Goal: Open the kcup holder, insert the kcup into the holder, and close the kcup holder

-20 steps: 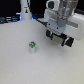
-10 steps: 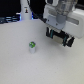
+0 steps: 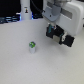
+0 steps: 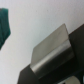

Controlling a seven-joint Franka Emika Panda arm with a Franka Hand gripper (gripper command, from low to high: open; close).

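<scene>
Right now the kcup (image 3: 33, 47) stands alone on the white bench (image 3: 20, 67), well apart from the end effector (image 3: 59, 39). It looks tiny, light and easy to tip, so pinch its sides. I cannot tell if the end effector is wide or narrow.

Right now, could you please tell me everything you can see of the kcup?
The kcup is a tiny white cylindrical pod with a green top, standing upright on the pale table. It sits alone toward the exterior view's left, with nothing touching it. The gripper hangs well apart from it, toward the exterior view's right. The picture is too blurred to show its material, markings or finer parts.
</scene>
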